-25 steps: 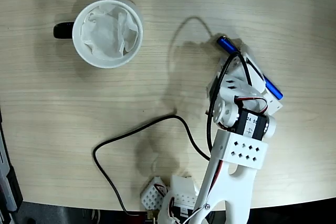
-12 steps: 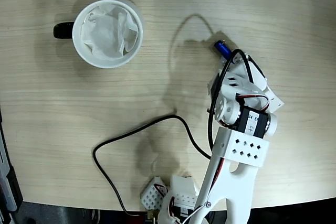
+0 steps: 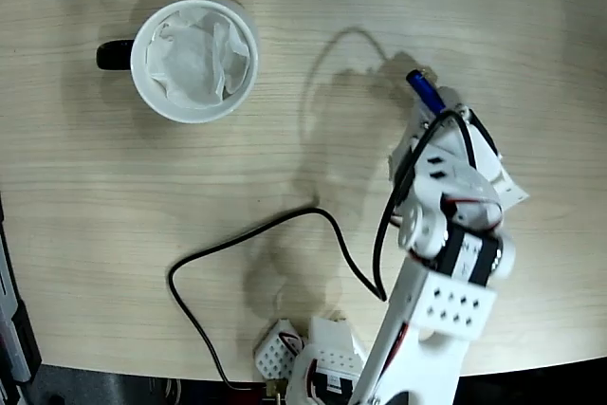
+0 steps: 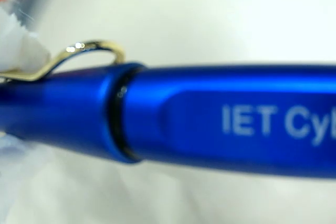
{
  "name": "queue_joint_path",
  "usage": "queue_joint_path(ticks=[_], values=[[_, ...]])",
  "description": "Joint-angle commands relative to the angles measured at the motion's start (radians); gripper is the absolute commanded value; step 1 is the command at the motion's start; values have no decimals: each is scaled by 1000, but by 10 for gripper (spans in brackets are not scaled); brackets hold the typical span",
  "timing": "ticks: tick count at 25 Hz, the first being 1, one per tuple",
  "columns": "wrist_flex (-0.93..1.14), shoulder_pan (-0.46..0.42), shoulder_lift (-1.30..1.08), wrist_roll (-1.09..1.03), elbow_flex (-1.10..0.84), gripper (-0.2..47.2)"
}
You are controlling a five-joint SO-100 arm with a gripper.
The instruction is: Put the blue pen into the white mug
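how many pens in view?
1. The blue pen pokes out past the top of the gripper in the fixed view, most of it hidden by the arm; it fills the wrist view. No others seen.

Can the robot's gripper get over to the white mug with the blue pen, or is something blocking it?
Probably yes. The table between the gripper holding the blue pen and the white mug looks bare; the black cable lies nearer the arm's base.
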Motion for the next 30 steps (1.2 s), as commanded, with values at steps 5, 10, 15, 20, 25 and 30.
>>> queue_joint_path(ticks=[5, 10, 15, 20, 25, 30], values=[[-41, -11, 304, 37, 40, 0], [-227, -40, 486, 37, 209, 0], [-503, -120, 719, 37, 469, 0], [-703, -233, 973, 95, 692, 0], [-704, -359, 1115, 256, 726, -1], [-782, -445, 1218, 439, 721, -1]])
